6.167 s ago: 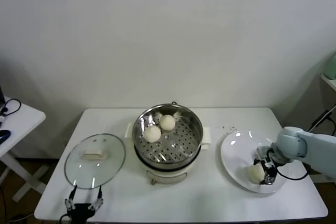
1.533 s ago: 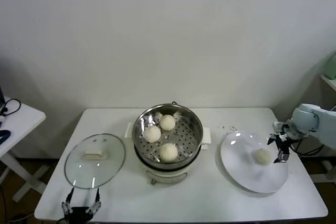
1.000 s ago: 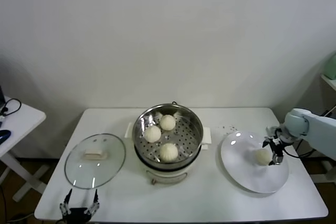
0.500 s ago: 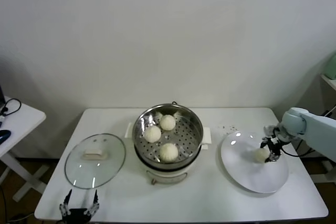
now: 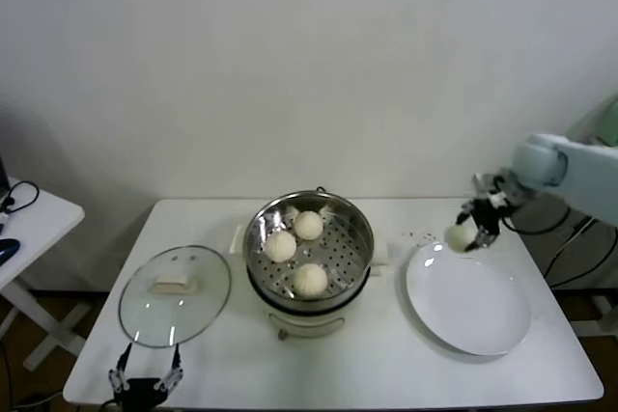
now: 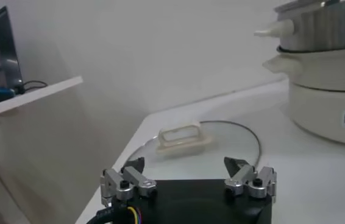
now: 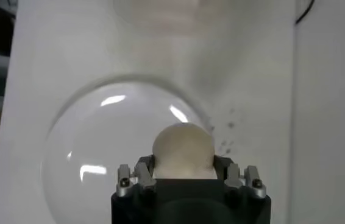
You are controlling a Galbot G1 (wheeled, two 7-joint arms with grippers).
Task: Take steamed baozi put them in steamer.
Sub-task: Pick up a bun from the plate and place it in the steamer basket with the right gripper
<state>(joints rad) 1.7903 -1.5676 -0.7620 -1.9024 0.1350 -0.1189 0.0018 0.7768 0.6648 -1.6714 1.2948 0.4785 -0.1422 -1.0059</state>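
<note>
The steel steamer [image 5: 357, 221] sits on its cream cooker base at the table's middle and holds three off-white baozi [image 5: 309, 225] [image 5: 280, 246] [image 5: 310, 280]. My right gripper [image 5: 470, 230] is shut on the fourth baozi [image 5: 460, 236] and holds it in the air above the far left rim of the white plate [image 5: 483, 320]. In the right wrist view the baozi [image 7: 183, 149] sits between the fingers, with the plate [image 7: 87, 146] below. My left gripper [image 5: 145, 383] is open and empty at the table's front left edge; it also shows in the left wrist view [image 6: 188, 176].
A flat glass lid [image 5: 145, 315] with a white knob [image 5: 177, 285] lies left of the steamer, just beyond the left gripper; it shows in the left wrist view [image 6: 233, 134]. A side table [image 5: 29, 214] stands at far left. Small dark specks [image 5: 417, 234] lie near the plate.
My right gripper closed on the last baozi on the plate and lifted it up and toward the steamer. The plate now holds nothing. The left arm has stayed put.
</note>
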